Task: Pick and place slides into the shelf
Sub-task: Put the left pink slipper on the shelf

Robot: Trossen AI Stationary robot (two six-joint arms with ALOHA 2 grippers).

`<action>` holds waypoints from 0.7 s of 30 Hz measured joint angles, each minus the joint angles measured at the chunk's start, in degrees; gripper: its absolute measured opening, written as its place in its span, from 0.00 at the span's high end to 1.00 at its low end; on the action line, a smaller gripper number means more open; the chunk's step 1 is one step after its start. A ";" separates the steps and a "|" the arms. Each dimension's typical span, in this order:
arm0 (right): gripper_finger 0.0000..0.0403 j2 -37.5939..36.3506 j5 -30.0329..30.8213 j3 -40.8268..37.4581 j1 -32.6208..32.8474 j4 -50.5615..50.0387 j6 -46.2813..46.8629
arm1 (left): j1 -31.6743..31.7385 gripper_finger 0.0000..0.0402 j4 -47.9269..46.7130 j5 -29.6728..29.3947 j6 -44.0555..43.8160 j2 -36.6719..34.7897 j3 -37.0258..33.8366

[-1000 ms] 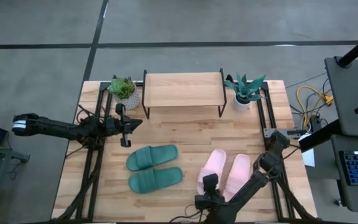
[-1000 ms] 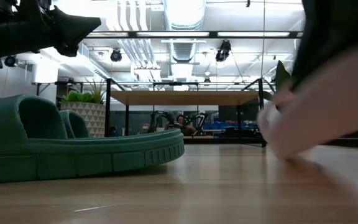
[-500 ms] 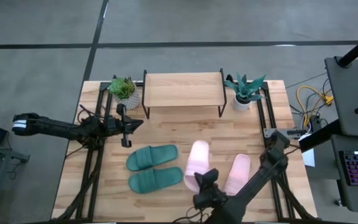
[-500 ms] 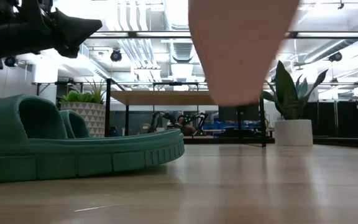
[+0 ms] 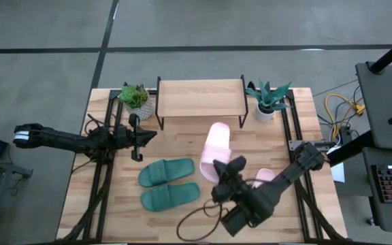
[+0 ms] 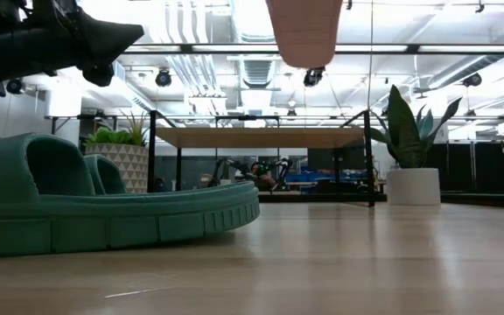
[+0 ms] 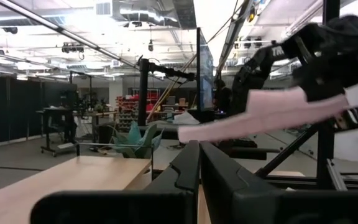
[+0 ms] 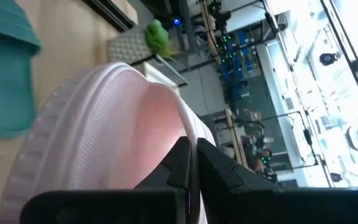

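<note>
Right gripper, low in the centre of the high view, is clenched on the toe end of a light pink slide and holds it clear of the table, heel aimed at the shelf at upper centre. Its pink mate lies at lower right, the dark green pair at lower left. At middle left the left gripper waits, clamped shut on nothing. The carry step appears to be in hand; next the sandal seemingly needs travel on to the shelf.
</note>
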 joint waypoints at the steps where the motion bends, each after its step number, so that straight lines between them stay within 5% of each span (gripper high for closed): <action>1: 0.97 -0.66 0.00 0.00 -0.64 0.01 -0.63 | -0.02 1.00 0.00 0.00 0.00 0.04 0.02; 21: 0.98 -6.63 -1.08 1.47 -17.59 6.62 -28.98 | -0.01 1.00 0.13 0.02 0.02 -4.62 0.01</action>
